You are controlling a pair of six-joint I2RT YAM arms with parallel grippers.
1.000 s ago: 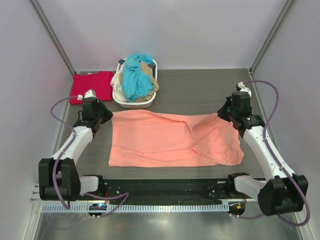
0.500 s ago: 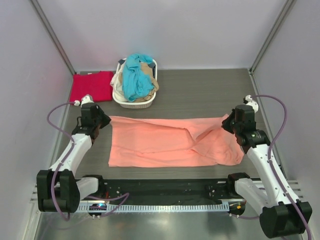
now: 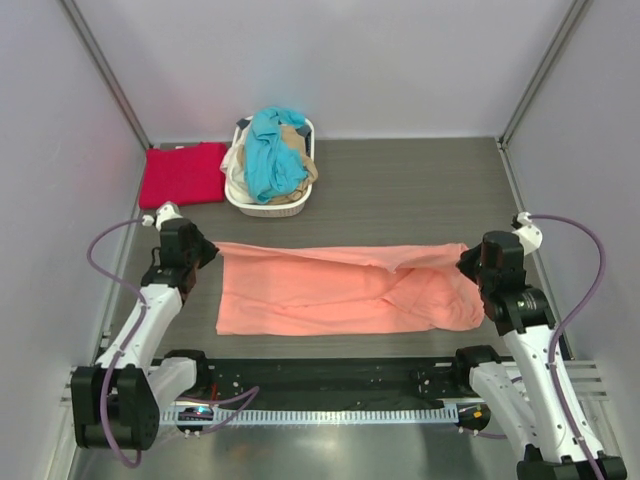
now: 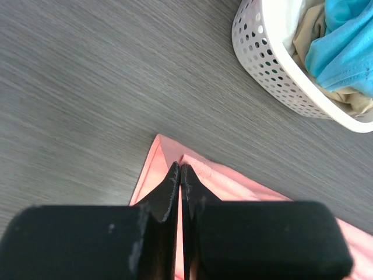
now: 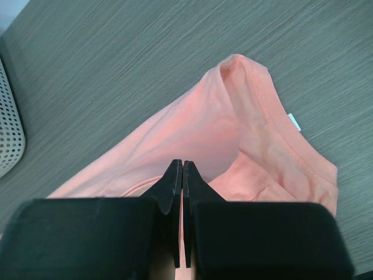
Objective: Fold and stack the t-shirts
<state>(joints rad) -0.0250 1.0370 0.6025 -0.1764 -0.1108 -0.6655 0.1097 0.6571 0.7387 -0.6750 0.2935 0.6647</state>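
**While clamped at both ends, the salmon-pink t-shirt (image 3: 340, 295) is stretched crosswise on the table (image 3: 400, 190)**

Where the left gripper (image 4: 180, 169) meets the cloth, its black fingers are pressed tip to tip. A thin strip of pink fabric is pinched between them at the shirt's far-left corner. The right gripper (image 5: 182, 166) is clenched in the same way on the far-right corner, with pink cloth caught in the seam between its fingers. Just beyond those tips, a stitched band and a small white tag (image 5: 294, 122) are seen at the shirt's right end; whether that band is collar or hem cannot be told.

The shirt's long axis is laid left to right, parallel to the near edge of the table, between the two arms. Its far edge is drawn taut between the grippers, and wrinkles are gathered toward the right half.

Farther back, a white perforated laundry basket (image 3: 268, 208) is set well apart from the shirt. A teal blue t-shirt (image 3: 270, 150) is heaped over a beige t-shirt (image 3: 300, 165) inside it. A crimson red t-shirt (image 3: 183, 173) is laid folded flat just left of the basket, at the far-left corner.
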